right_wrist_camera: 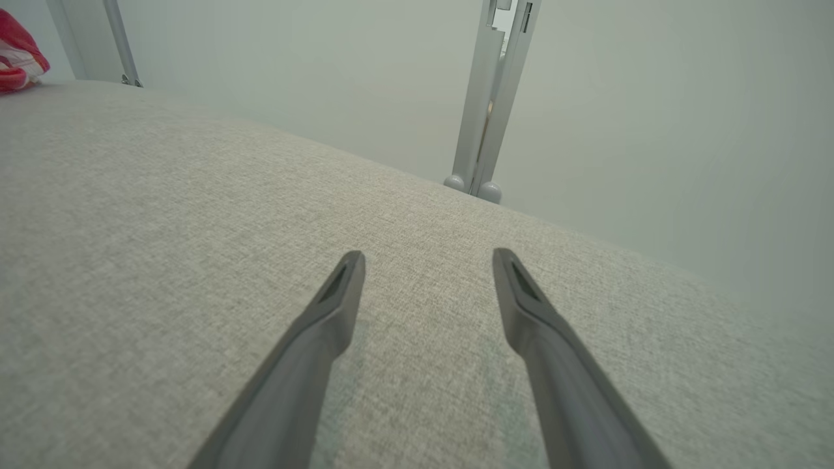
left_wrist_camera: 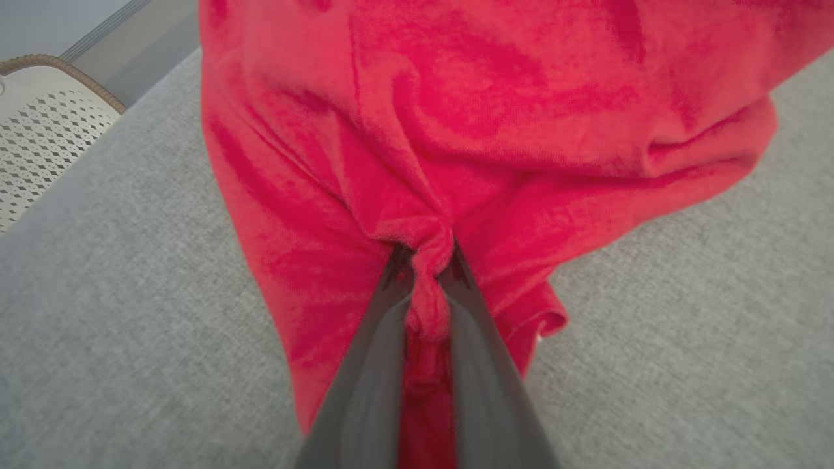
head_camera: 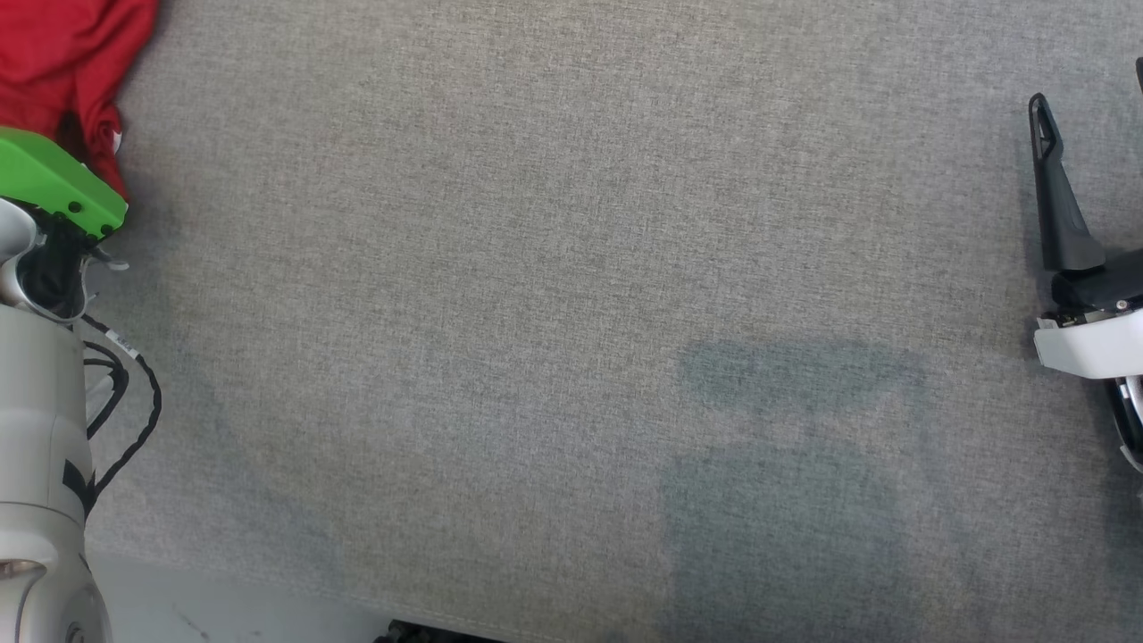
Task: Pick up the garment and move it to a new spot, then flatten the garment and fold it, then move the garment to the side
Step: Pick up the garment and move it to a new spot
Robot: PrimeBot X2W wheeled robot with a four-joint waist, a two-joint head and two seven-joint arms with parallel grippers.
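1. The crumpled red soft-knit garment (left_wrist_camera: 495, 130) lies heaped on the grey woven fabric surface (left_wrist_camera: 130, 339). In the head view it sits in the upper left corner, cut off by the frame edge.
2. My left gripper (left_wrist_camera: 425, 257) is closed almost fully, its two fingers pinching a bunched ridge of cloth at the centre of the left wrist view. I judge a raised fold suits the pinch because the fingers can bite it without scraping the surface.
3. In that view the cloth runs from the top of the frame down to bottom centre, with creases converging on my pinch, so its long axis there is roughly top-to-bottom. I cannot tell which end is collar or hem.
4. My right gripper (right_wrist_camera: 427, 267) stands wide open and holds nothing. It is over bare surface at the right edge of the head view, well apart from the garment, and I judge it is placed to help with flattening.
5. Further out, a white perforated basket with a woven rim (left_wrist_camera: 39, 143) sits in the upper left of the left wrist view, and a pale metal post (right_wrist_camera: 488, 98) stands at top centre of the right wrist view.
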